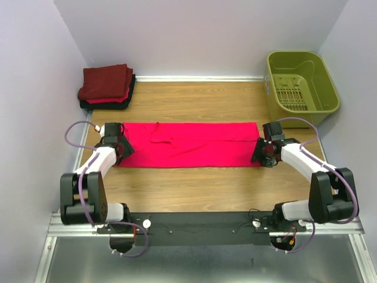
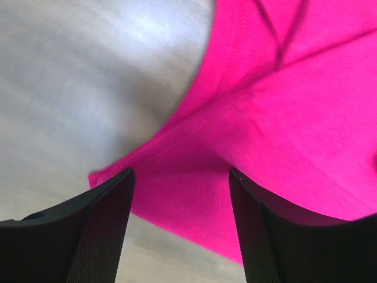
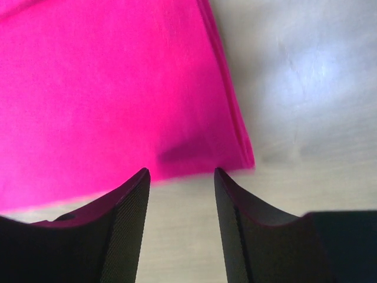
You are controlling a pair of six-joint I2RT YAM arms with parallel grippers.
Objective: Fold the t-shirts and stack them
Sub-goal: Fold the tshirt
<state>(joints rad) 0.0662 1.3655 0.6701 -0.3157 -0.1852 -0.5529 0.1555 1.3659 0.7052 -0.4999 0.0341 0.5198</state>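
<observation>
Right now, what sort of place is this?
Likely a walled-in test bench for robot laundry folding: a pink t-shirt spread on the wooden table, folded shirts stacked nearby, a basket.

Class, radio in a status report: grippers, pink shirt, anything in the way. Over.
Left gripper open over left edge of pink shirt. Right gripper open at its right corner. Shirt lies flat, a long band. Folded stack, basket: both apart.

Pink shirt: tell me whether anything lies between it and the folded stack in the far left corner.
Nothing visible does. Only bare wooden table lies between the pink shirt and the folded stack. The green basket stands in the far right corner, off that path.
</observation>
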